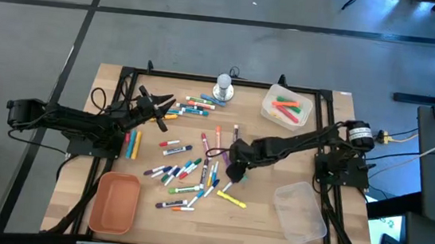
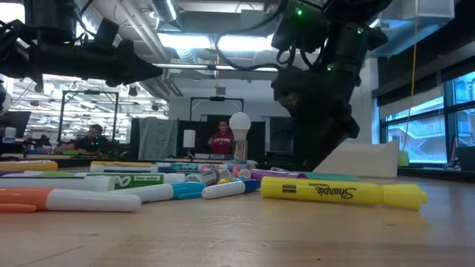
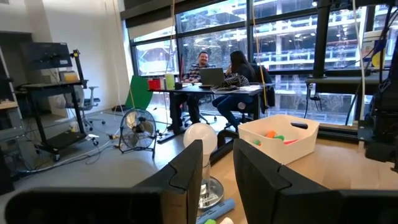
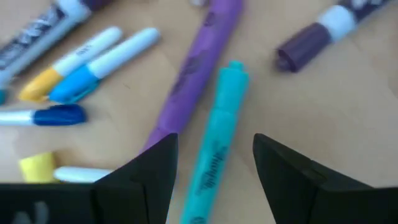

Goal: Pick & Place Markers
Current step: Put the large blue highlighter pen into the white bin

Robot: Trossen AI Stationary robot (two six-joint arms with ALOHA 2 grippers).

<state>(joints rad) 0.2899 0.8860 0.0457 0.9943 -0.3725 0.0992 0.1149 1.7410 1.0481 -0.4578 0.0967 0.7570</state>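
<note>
— Dozens of markers (image 1: pixel 189 171) lie scattered over the middle of the wooden table (image 1: pixel 272 223), right?

— Yes, most of them white-barrelled with coloured caps. A few more sit in the white bin (image 1: pixel 286 106) at the far right side of the table. An orange-capped marker (image 2: pixel 341 193) lies closest to the low camera.

— Which ones are nearest the right tool (image 4: pixel 214 180)?

— A teal highlighter (image 4: pixel 217 146) lies on the table right between its two dark fingers, and a purple highlighter (image 4: pixel 193 78) lies just beside it, the two at a slight angle to each other. A dark purple-capped marker (image 4: pixel 317 37) lies near them but apart.

— Is that tool gripping anything?

— No. Its fingers are spread apart with the teal one in the gap, not clamped on it. From above it sits low over the right edge of the pile.

— And the left tool (image 3: pixel 214 180)?

— It hangs above the far left part of the table, pointing toward the round white knob on its stand (image 1: pixel 223 86). Its fingers stand slightly apart, with nothing between them.

— Anything else on the table?

— An orange tray (image 1: pixel 114 202) at the near left corner and a clear plastic tub (image 1: pixel 301 214) at the near right. People sit at desks in the room beyond.
</note>
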